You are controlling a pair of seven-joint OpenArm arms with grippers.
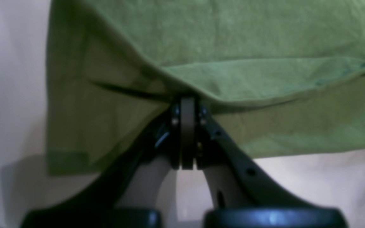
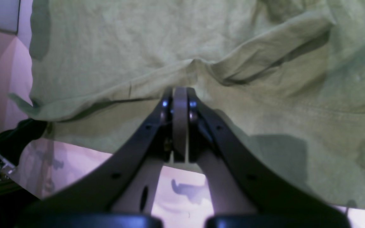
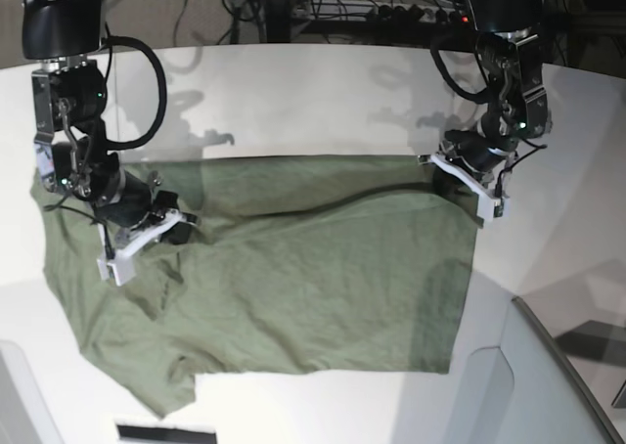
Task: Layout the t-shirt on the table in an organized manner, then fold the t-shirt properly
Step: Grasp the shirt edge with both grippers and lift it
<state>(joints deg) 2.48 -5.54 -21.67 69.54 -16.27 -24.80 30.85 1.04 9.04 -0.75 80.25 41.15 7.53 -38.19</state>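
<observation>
On top of the big smooth white table [image 3: 323, 102], a soft olive-green t-shirt [image 3: 293, 288], spread out wide with some wrinkles and one layer folded over itself. Near the far right corner of the cloth, the black left gripper [image 1: 187, 103], jaws squeezed shut on a pinch of the green edge. Over by the other far side, the black right gripper [image 2: 180, 91], jaws also closed tight on a fold of the shirt. Down at the near right corner, part of a grey raised panel [image 3: 548, 385].
</observation>
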